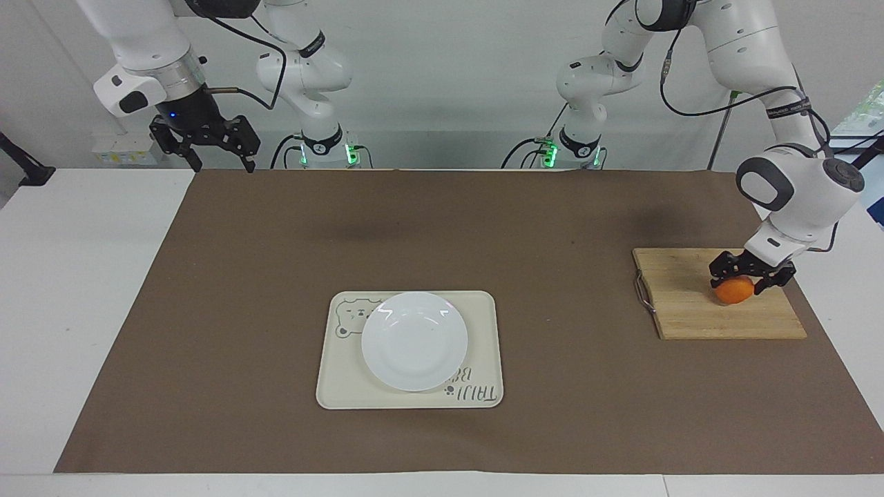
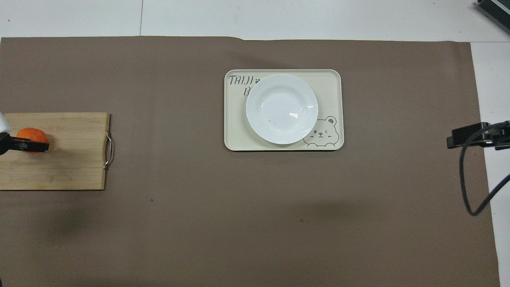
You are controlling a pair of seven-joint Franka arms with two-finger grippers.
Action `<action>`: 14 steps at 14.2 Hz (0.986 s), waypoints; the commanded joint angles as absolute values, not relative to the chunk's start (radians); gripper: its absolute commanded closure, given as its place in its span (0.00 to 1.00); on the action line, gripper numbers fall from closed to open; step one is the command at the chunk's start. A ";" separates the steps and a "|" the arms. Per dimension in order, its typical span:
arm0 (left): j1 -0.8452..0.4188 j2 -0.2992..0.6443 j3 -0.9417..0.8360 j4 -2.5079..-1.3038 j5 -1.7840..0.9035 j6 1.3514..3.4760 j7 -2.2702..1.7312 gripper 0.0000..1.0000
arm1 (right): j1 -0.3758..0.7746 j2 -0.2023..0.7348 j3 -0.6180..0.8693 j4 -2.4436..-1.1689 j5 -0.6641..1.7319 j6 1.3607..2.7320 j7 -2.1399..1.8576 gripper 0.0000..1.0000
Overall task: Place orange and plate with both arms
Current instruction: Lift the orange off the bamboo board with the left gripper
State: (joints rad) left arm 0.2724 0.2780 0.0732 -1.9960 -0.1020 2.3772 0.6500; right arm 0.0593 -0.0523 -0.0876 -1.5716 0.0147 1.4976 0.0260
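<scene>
We note the left gripper (image 1: 753,276) low over the wooden board (image 1: 690,307) at the left arm's end of the table, its black fingers open around the orange (image 1: 733,291) — a small, smooth, round fruit. From the facing camera the orange sits at the board's surface; we cannot tell whether it touches the wood or is just clear of it. The board is a pale, striped rectangle of bamboo-like planks with a thin metal handle (image 1: 643,293) on the edge that faces the middle of the table.

We see the plate (image 1: 414,341), round, glossy white and shallow with a plain rim, lying on a cream rectangular tray (image 1: 483,310) with rounded corners, a bear drawing and dark lettering. The tray rests near the middle of the matte brown mat (image 1: 276,276), farther from the robots than the board and well apart from it.

The right gripper (image 1: 207,148) waits in the air above the mat's corner at the right arm's end — its fingers spread apart, holding nothing.
</scene>
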 commanded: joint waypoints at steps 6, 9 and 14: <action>0.261 0.279 0.066 -2.011 -0.115 2.414 0.667 0.36 | 0.051 -0.074 -0.084 -1.595 0.014 1.502 0.006 0.00; 0.259 0.279 0.063 -2.006 -0.114 2.421 0.669 0.35 | 0.051 -0.074 -0.084 -1.595 0.014 1.502 0.006 0.00; 0.242 0.285 0.063 -2.006 -0.115 2.445 0.661 0.13 | 0.051 -0.074 -0.084 -1.595 0.014 1.502 0.006 0.00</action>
State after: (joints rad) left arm 0.2658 0.2803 0.0538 -1.9960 -0.1020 2.4089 0.6505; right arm 0.0593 -0.0524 -0.0876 -1.5716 0.0147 1.4976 0.0260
